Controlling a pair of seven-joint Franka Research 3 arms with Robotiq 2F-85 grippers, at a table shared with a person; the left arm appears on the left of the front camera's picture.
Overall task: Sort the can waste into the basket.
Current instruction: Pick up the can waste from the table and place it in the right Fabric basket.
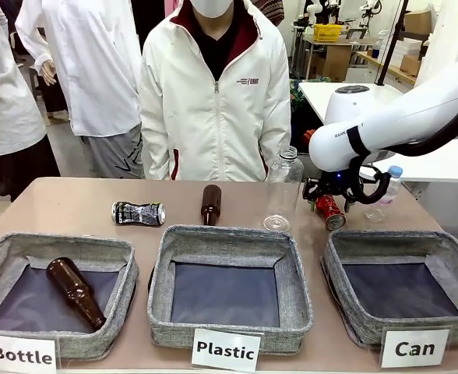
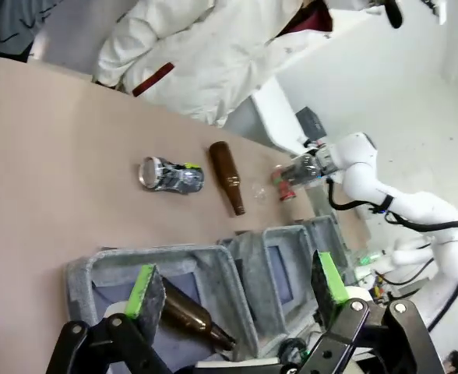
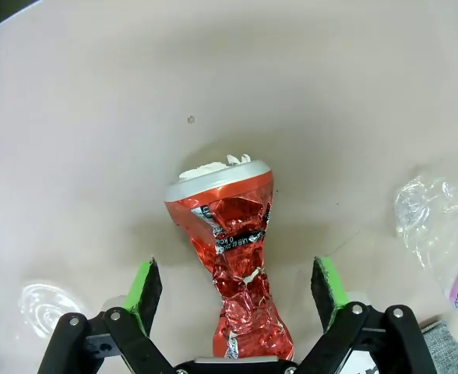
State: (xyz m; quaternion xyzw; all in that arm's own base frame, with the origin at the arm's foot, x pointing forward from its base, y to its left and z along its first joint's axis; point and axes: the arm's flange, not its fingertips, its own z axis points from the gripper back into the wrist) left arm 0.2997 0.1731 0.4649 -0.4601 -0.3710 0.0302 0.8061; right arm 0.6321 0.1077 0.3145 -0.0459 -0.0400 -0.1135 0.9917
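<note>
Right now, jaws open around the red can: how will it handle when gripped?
Red can looks crushed thin at the waist, so probably light and likely to crumple further under the right gripper. Its creased, uneven body probably won't roll far on the table.

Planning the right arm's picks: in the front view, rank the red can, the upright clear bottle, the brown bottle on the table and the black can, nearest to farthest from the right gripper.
1. red can: between the open fingers of the right gripper.
2. clear bottle: upright, to the can's left.
3. brown bottle: lying mid-table.
4. black can: farthest left.
</note>
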